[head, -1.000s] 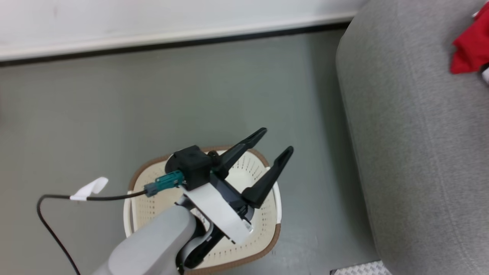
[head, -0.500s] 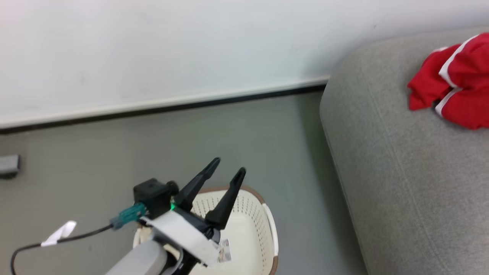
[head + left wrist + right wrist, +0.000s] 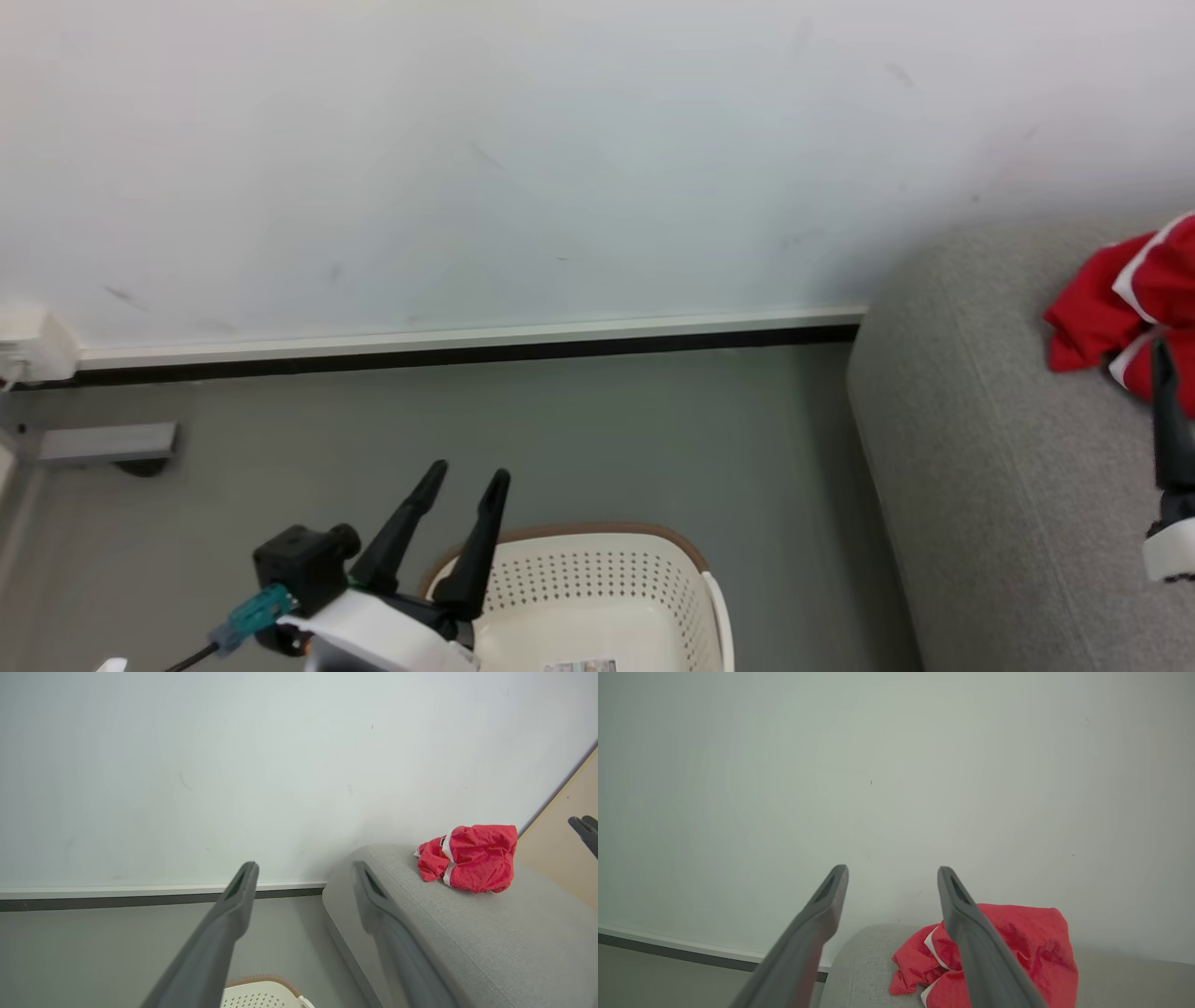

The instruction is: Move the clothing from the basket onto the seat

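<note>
Red clothing [image 3: 1120, 299] lay on the seat [image 3: 1008, 448], just beyond the right gripper [image 3: 892, 870], fingers parted, empty. Left gripper [image 3: 469, 469] had stayed parted and empty beside the basket [image 3: 597, 579]. Transfer looked done.

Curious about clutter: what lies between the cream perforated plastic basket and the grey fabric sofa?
Just bare grey floor, seen in the head view, between cream plastic basket and grey fabric sofa.
</note>
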